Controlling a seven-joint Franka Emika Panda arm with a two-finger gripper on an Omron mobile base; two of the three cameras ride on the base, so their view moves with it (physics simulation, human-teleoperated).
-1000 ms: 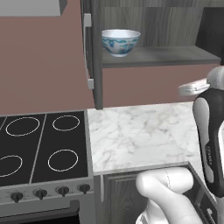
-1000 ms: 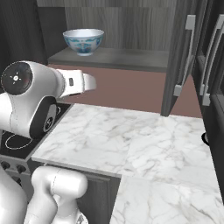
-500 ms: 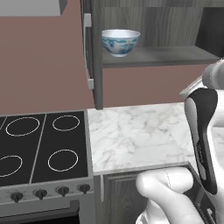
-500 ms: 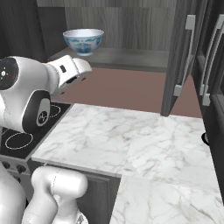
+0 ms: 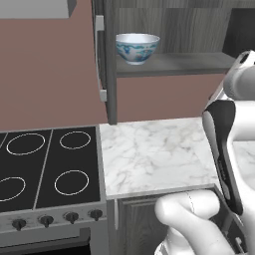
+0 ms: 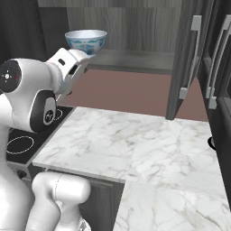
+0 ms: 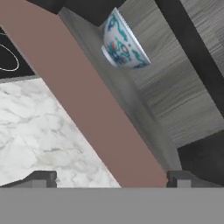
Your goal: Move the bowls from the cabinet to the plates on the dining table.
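Patterned bowl (image 5: pixel 137 47) sits upright on the open cabinet (image 5: pixel 184 63) shelf, above the marble counter (image 5: pixel 154 152) beside the stove (image 5: pixel 47 167); gripper (image 7: pixel 109 178) spread wide, empty, well short of it

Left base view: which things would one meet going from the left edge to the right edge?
Stove → cabinet door → bowl → arm.
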